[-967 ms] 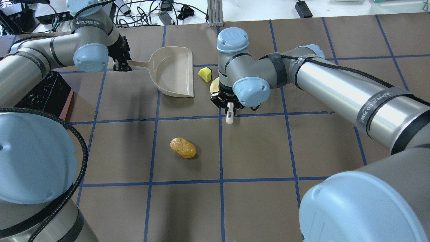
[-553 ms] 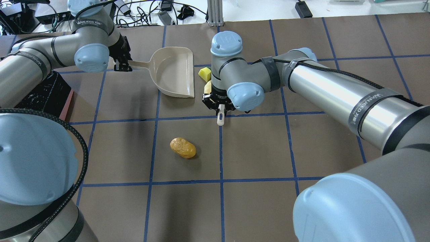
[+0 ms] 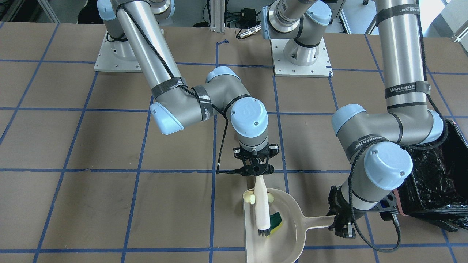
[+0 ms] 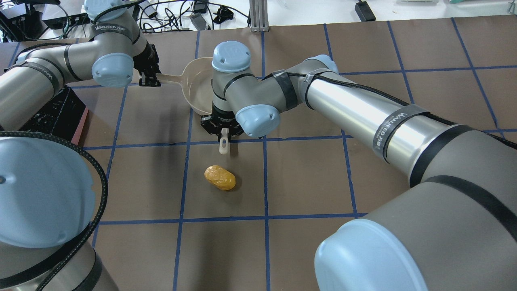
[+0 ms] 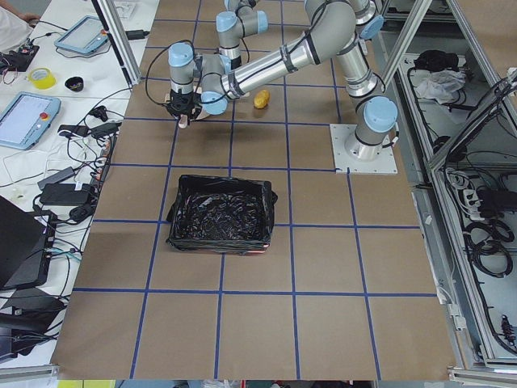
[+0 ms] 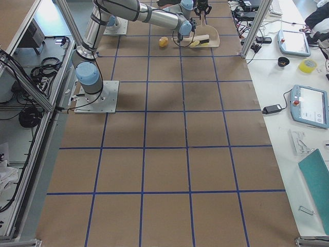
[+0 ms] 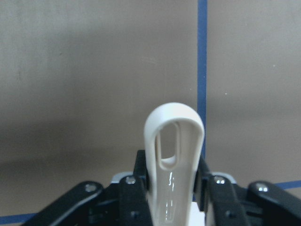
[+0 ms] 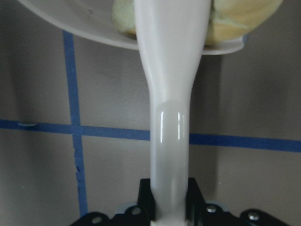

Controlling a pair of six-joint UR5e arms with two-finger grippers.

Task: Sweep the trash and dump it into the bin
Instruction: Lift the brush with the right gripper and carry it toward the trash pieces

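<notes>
My right gripper (image 3: 256, 171) is clenched on the brush (image 3: 262, 210), its bristles in the dustpan (image 3: 281, 244) beside the sponge (image 3: 276, 220) and crescent slice (image 3: 251, 199); my left gripper (image 3: 338, 222) grasps the dustpan's handle; seen from overhead, the potato piece (image 4: 219, 178) lies on the table at my right gripper's six o'clock; the bin (image 3: 438, 190) is at my left gripper's eight.

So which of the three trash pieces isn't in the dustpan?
The golden-brown potato-like piece, alone on the table; the sponge and pale slice lie inside the dustpan.
</notes>
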